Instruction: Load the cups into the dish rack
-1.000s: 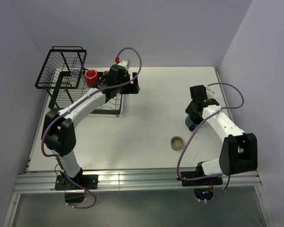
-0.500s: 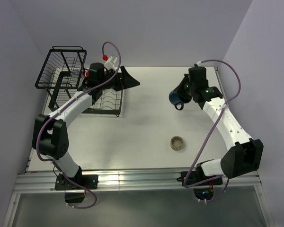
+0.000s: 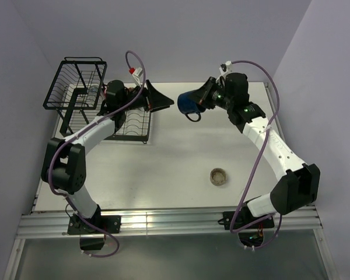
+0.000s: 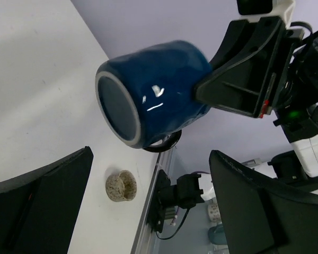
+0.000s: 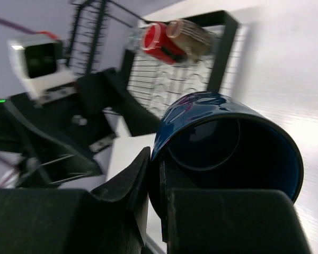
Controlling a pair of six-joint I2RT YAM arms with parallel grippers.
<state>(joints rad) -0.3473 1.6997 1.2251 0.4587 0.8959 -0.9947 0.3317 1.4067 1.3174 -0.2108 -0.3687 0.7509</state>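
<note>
Evidently a hand-over is in progress, as far as one can judge; the right gripper (image 3: 206, 100) pinches the blue mug (image 3: 188, 104) by its rim, one finger inside the mouth and one outside, and holds it in the air over the far part of the table (image 3: 181, 157); the left gripper (image 3: 162, 96) faces it just beside the dish rack (image 3: 76, 76), fingers spread wide and holding nothing, apart from the mug.

To do this well, the left fingers should close across the mug's round body near its base, clear of the rim where the right fingers sit; the right grip ought to let go only once the left one is firm, since a glazed wall can slip; the handle is best kept out of the closing path.

The mug lies on its side, its long axis roughly level and running across the table; the base points at the left gripper and the rack, the mouth opens back toward the right wrist, and the handle points sideways, toward the front edge of the table.

A red mug (image 5: 158, 42) and a tan cup (image 5: 188, 34) lie in the rack; a beige cup (image 3: 219, 175) waits on the table.
</note>
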